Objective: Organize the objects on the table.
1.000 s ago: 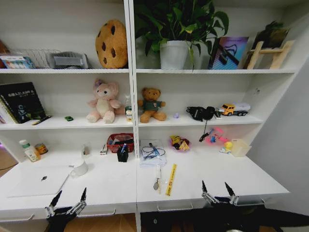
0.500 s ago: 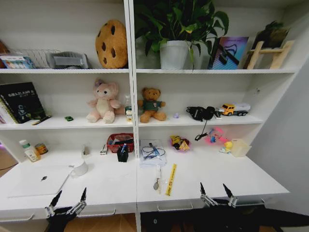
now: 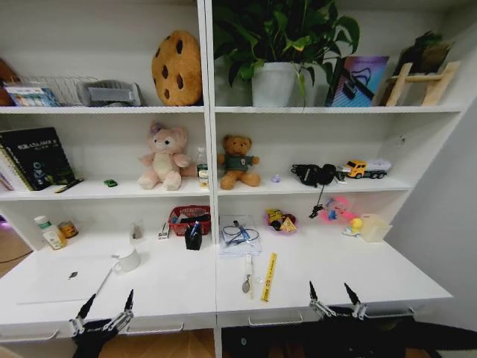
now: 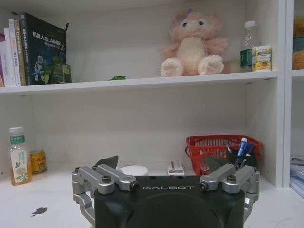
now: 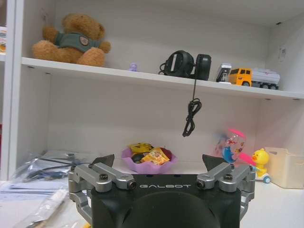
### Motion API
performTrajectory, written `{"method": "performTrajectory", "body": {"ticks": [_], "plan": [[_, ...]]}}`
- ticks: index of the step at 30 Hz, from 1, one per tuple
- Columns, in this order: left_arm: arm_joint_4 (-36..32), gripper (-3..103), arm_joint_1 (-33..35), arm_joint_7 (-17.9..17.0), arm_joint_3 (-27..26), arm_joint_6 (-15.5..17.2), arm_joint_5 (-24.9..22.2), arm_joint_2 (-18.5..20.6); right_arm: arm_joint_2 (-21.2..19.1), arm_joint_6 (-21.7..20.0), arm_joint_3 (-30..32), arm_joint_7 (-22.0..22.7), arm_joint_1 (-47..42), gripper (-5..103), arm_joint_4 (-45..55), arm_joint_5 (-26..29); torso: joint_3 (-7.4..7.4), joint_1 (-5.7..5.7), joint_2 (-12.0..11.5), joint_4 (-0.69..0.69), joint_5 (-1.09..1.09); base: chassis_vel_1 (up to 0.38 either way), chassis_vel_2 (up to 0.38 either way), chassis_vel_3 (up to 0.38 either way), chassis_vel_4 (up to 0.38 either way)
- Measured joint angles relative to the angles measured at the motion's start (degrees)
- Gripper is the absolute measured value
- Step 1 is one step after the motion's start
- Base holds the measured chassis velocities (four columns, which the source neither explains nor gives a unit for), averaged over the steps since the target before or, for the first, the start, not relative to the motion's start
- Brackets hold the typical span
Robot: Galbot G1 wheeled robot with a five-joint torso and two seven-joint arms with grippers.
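Two grippers hang low at the front edge of the counter [image 3: 171, 287], both with fingers spread apart and nothing between them. The left gripper [image 3: 104, 304] sits off the front edge near the left end, just ahead of the silver laptop [image 3: 63, 278], which lies closed and flat by the counter's left front corner. A white mug [image 3: 127, 259] stands touching or just beside the laptop's far right corner. The right gripper [image 3: 332, 292] hovers over the front edge toward the right end, with bare counter before it.

Near the middle of the counter, a yellow ruler [image 3: 268, 276] lies pointing from back to front, with a metal spoon [image 3: 247, 274] just beside it. Behind them, against the back edge, rests a clear bag of papers and cables [image 3: 238, 235]. A black pen cup [image 3: 194, 237] holding a blue pen [image 4: 241, 145] stands in front of a red basket [image 3: 187, 218]. A purple bowl [image 5: 148, 162] of wrapped snacks sits at the back, right of centre. A small bottle [image 4: 19, 156] and a tin [image 4: 37, 161] stand at the back left corner.
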Motion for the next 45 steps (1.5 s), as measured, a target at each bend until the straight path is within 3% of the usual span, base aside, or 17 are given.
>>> {"method": "performTrajectory", "body": {"ticks": [11,13,17,20,21,24,25,27,29,30,32,34,38,40,41,45], "plan": [[0.0,100,0.0,0.0,0.0,0.0,0.0,0.0,0.0,0.0,0.0,0.0,0.0,100,0.0,0.0,0.0,0.01,0.0,0.0,-0.05,0.245,0.251,-0.263,-0.241],[0.0,100,0.0,0.0,0.0,0.0,0.0,0.0,0.0,0.0,0.0,0.0,0.0,100,0.0,0.0,0.01,0.01,0.0,0.02,0.03,0.32,0.335,-0.318,-0.337],[0.0,100,0.0,0.0,0.0,0.0,0.0,0.0,0.0,0.0,0.0,0.0,0.0,100,0.0,0.1,-0.01,-0.01,0.0,-0.02,-0.05,0.33,0.34,-0.327,-0.345],[0.0,100,0.0,0.0,0.0,0.0,0.0,0.0,0.0,0.0,0.0,0.0,0.0,100,0.0,0.1,0.0,0.01,0.0,0.01,0.03,0.372,0.387,-0.393,-0.364],[0.0,100,0.0,0.0,0.0,0.0,0.0,0.0,0.0,0.1,0.0,0.0,0.0,100,0.0,0.1,-0.01,0.0,0.0,-0.01,-0.09,0.34,0.372,-0.366,-0.366],[0.0,100,0.0,0.0,0.0,0.0,0.0,0.0,0.0,0.1,0.0,0.0,0.0,100,0.0,0.1,0.0,0.0,0.0,0.02,0.07,0.391,0.378,-0.376,-0.366],[0.0,100,0.0,0.0,0.0,0.0,0.0,0.0,0.0,0.1,0.0,0.0,0.0,100,0.0,0.1,-0.01,0.0,0.0,0.0,-0.09,0.356,0.372,-0.37,-0.341],[0.0,100,0.0,0.0,0.0,0.0,0.0,0.0,0.0,0.1,0.0,0.0,0.0,100,0.0,0.1,-0.01,0.0,0.0,-0.01,-0.09,0.391,0.371,-0.322,-0.341],[0.0,100,0.0,-0.1,0.0,0.0,0.0,0.0,0.0,0.0,0.0,0.0,0.0,100,-0.1,0.1,0.01,0.0,0.0,0.03,0.1,0.37,0.378,-0.396,-0.358],[0.0,100,0.0,0.0,0.0,0.0,0.0,0.0,0.0,0.1,0.0,0.0,0.0,100,0.0,0.1,-0.01,0.0,0.0,-0.02,-0.09,0.349,0.321,-0.307,-0.342],[0.0,100,0.0,0.0,0.0,0.0,0.0,0.0,0.0,0.1,0.0,0.0,0.0,100,0.0,0.1,-0.02,-0.01,0.0,-0.01,-0.1,0.344,0.321,-0.324,-0.33],[0.0,100,0.0,0.0,0.0,0.0,0.0,0.0,0.0,0.1,0.0,0.0,0.0,100,0.0,0.1,0.01,0.01,0.0,0.05,0.09,0.372,0.347,-0.366,-0.348],[0.0,100,0.0,0.0,0.0,0.0,0.0,0.0,0.0,0.1,0.0,0.0,0.0,100,0.0,0.1,-0.01,0.0,0.0,-0.03,-0.09,0.332,0.328,-0.331,-0.318],[0.0,100,0.0,0.0,0.0,0.0,0.0,0.0,0.0,0.0,0.0,0.0,0.0,100,0.0,0.1,0.0,0.01,0.0,0.01,0.03,0.305,0.158,-0.313,-0.195],[0.0,100,0.0,-0.1,0.0,0.0,0.0,0.0,0.0,0.0,0.0,0.0,0.0,100,0.0,0.1,0.0,0.01,0.0,0.0,-0.06,0.239,0.134,-0.299,-0.049],[0.0,100,0.0,-0.1,0.0,0.0,0.0,0.0,0.0,0.0,0.0,0.0,0.0,100,0.0,0.1,0.0,0.01,0.0,0.03,0.01,0.222,0.036,-0.209,-0.01]]}}
